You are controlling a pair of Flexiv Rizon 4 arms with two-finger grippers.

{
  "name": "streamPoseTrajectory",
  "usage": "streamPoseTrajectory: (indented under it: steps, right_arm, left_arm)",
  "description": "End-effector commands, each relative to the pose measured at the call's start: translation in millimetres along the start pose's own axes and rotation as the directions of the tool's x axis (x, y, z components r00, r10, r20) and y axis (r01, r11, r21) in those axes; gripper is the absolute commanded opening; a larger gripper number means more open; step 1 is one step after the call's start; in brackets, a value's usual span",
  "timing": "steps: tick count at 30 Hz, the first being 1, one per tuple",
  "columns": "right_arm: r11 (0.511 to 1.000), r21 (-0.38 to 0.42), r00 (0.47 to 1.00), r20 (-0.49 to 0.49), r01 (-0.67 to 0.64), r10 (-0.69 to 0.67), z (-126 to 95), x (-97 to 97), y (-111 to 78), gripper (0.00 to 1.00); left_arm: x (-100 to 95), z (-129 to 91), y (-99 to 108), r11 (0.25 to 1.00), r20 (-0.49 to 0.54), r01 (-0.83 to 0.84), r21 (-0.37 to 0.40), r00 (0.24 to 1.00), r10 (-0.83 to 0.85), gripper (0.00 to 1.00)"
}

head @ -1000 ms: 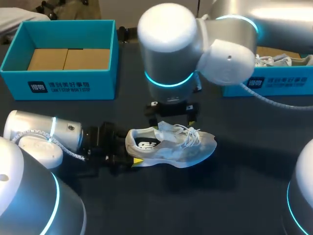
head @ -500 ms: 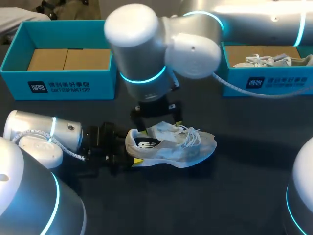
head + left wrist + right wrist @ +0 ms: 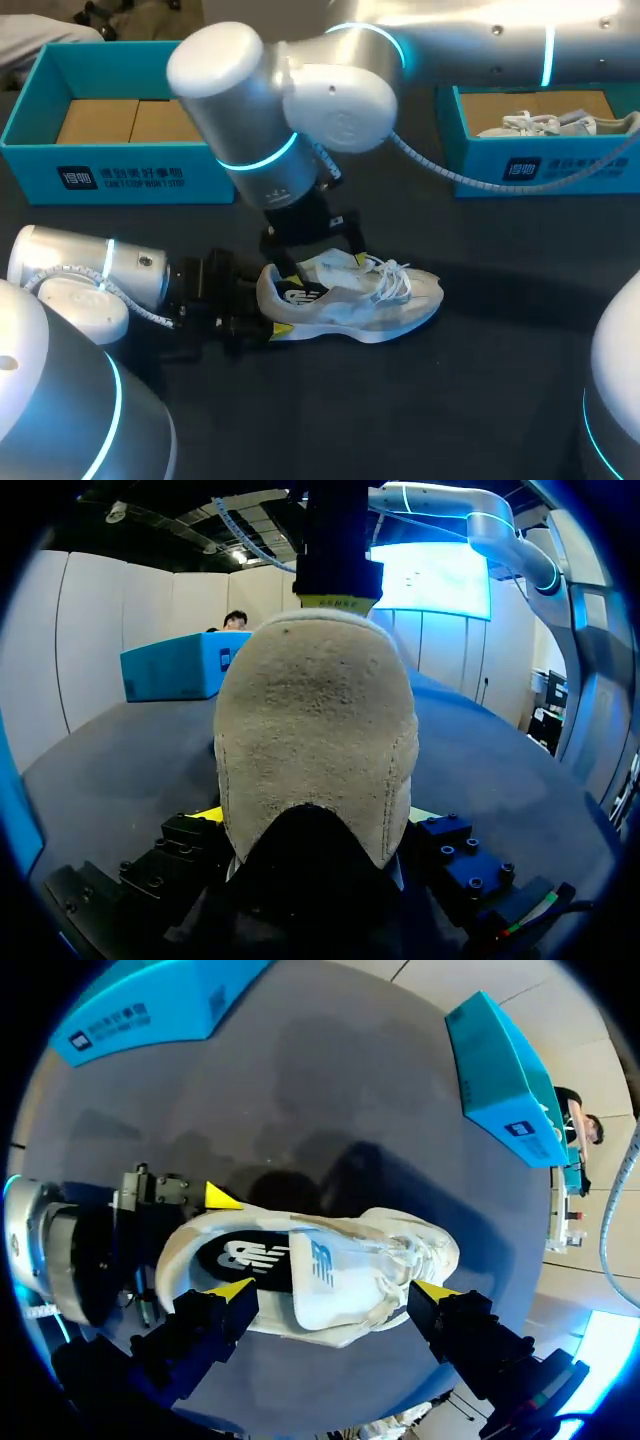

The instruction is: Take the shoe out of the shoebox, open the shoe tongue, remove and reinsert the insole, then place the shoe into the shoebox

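A white laced shoe (image 3: 375, 300) lies on its sole on the dark table, toe toward the right. My left gripper (image 3: 265, 318) is shut on its heel; in the left wrist view the suede heel (image 3: 315, 730) fills the space between the fingers. My right gripper (image 3: 320, 262) hangs open just above the shoe's opening and tongue. In the right wrist view its fingertips (image 3: 235, 1295) straddle the shoe (image 3: 330, 1270) without touching it. An open teal shoebox (image 3: 120, 170) with a cardboard floor stands at the back left.
A second teal box (image 3: 540, 165) at the back right holds another white shoe (image 3: 545, 123). My right arm's big elbow (image 3: 270, 110) hangs over the table's middle. Bare dark table (image 3: 480, 380) lies in front of the shoe.
My right arm has swung left and come down, bringing its open gripper over the shoe's opening. The left gripper and the shoe have stayed put.
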State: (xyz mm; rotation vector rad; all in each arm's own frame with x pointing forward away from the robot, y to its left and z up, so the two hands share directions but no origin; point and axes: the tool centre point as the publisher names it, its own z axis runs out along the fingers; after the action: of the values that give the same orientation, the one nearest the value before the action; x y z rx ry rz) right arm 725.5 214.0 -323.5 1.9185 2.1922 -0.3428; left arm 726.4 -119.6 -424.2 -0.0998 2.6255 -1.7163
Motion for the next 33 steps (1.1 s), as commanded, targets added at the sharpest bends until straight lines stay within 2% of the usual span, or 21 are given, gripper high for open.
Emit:
streamPoseTrajectory:
  steps: [1, 14, 21, 27, 29, 33]
  right_arm:
    - [0.999, 0.050, 0.997, 0.074, 0.003, -0.007, 7, 9.0, 7.5, 1.00]
    - [0.994, 0.112, 0.993, 0.118, -0.016, 0.002, 18, 1.7, 2.5, 1.00]
    - [0.990, 0.142, 0.990, 0.137, 0.004, -0.023, 27, 1.1, 6.1, 0.98]
    - [0.989, 0.151, 0.988, 0.152, 0.002, -0.025, 30, -2.9, 7.7, 0.78]
    - [0.988, 0.153, 0.987, 0.157, 0.001, -0.026, 30, -4.5, 5.8, 0.55]
    - [0.987, 0.158, 0.986, 0.166, -0.003, -0.024, 29, -6.9, 2.9, 0.43]
  left_arm:
    - [-0.6, 0, 1, 1.000, 0.000, 0.000, -0.004, 1.000, 0.000, 0.00]
    - [-0.6, 0, 1, 1.000, 0.000, 0.000, -0.004, 1.000, 0.000, 0.00]
    - [-0.6, 0, 1, 1.000, 0.000, 0.000, -0.004, 1.000, 0.000, 0.00]
    - [-0.6, 0, 1, 1.000, 0.000, 0.000, -0.004, 1.000, 0.000, 0.00]
    - [-0.6, 0, 1, 1.000, 0.000, 0.000, -0.004, 1.000, 0.000, 0.00]
    - [-0.6, 0, 1, 1.000, 0.000, 0.000, -0.004, 1.000, 0.000, 0.00]
